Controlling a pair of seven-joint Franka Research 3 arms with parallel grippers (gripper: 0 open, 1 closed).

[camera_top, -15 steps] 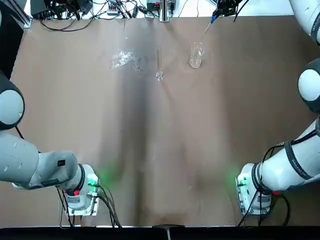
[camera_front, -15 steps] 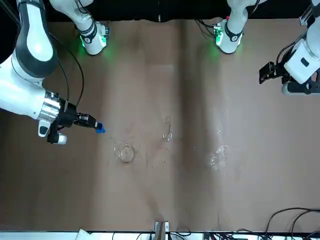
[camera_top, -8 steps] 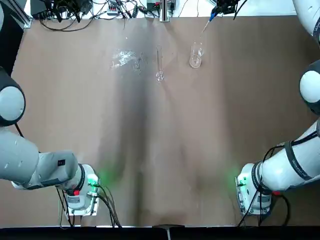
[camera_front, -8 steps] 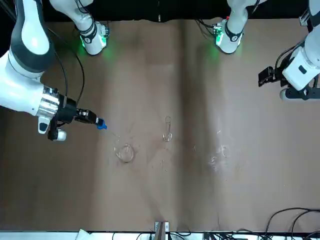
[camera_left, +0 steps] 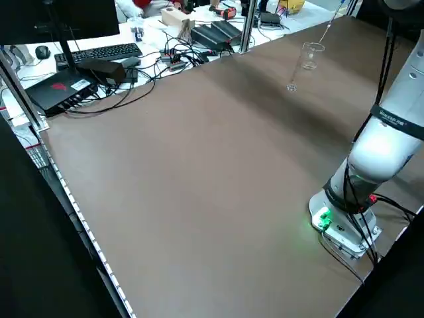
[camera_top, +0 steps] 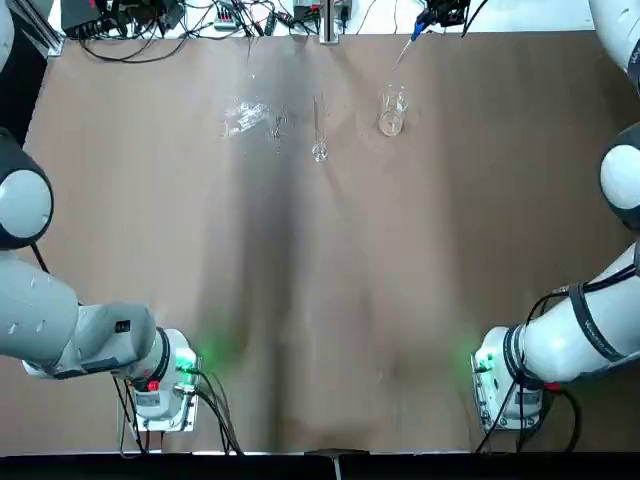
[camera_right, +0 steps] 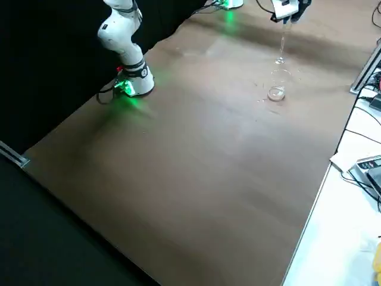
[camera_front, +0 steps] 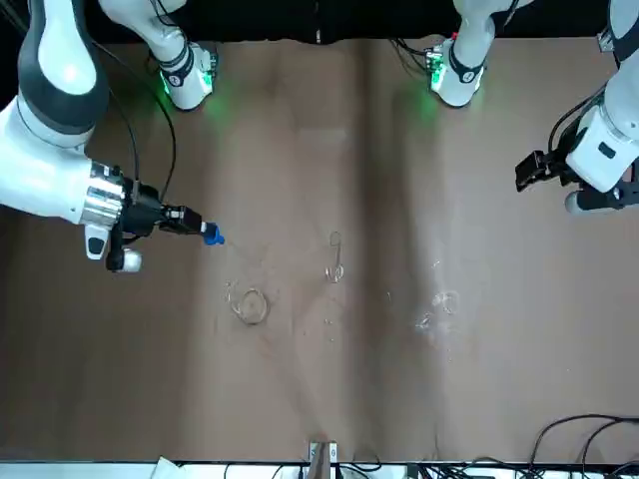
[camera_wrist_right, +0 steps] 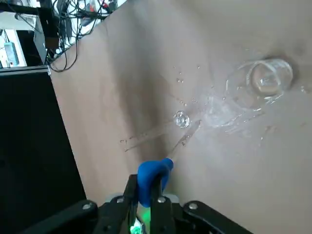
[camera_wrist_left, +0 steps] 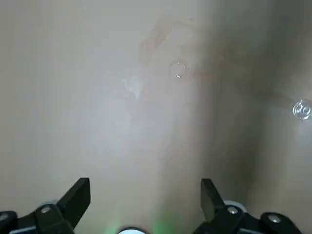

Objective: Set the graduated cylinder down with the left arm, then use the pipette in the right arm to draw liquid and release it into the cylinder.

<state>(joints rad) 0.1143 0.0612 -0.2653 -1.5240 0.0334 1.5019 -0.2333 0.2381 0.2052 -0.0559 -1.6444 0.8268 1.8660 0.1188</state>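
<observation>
R gripper point(camera_wrist_right: 145, 187) clamped on pipette's blue bulb point(camera_wrist_right: 152, 176), pipette point(camera_top: 404, 51) slanting, tip down twd beaker point(camera_top: 391, 115); L gripper point(camera_wrist_left: 146, 192) apart, over table point(camera_wrist_left: 122, 146); cyl. point(camera_top: 319, 130) upright.

The bulb point(camera_wrist_right: 151, 178) is bright blue, the table point(camera_top: 330, 280) brownish, the arms point(camera_front: 50, 170) white with grey and black.

Top and front views, both high above the same brown table point(camera_top: 300, 300)
</observation>
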